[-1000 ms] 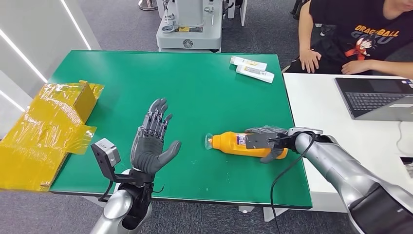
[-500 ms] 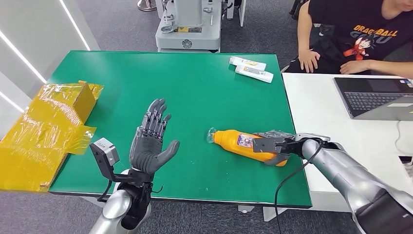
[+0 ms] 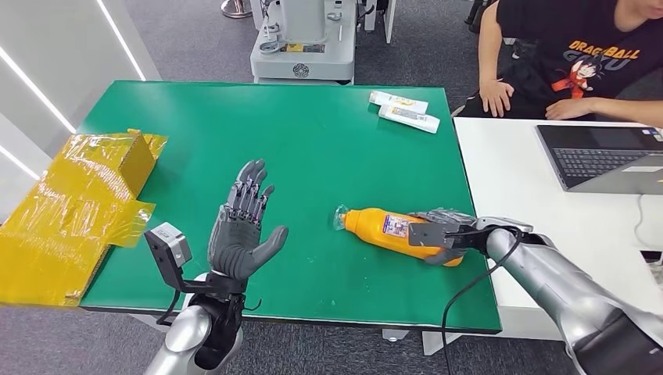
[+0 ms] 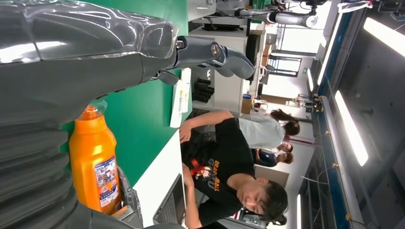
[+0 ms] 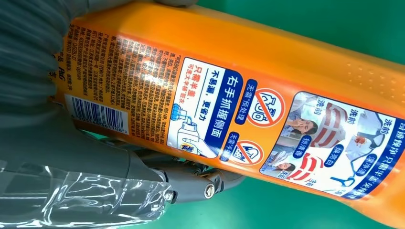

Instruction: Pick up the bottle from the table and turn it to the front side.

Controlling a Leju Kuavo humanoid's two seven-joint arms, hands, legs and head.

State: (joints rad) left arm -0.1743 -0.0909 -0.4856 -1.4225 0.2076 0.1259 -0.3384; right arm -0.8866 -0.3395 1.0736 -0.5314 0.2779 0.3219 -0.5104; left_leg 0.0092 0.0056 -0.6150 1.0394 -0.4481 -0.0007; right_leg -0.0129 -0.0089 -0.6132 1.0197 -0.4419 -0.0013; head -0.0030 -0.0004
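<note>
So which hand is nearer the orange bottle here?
The right. The right hand grips the base end of the orange bottle, which lies on its side on the green table. The left hand is held open, apart from the bottle, off its cap end.

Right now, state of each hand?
Left hand: open, fingers spread, holding nothing.
Right hand: gripping the orange bottle near its base.

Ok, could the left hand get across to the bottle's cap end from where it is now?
Probably yes. The left hand is open and raised over bare green table, with nothing lying between it and the cap end of the orange bottle. The right hand grips the bottle's far end only.
</note>
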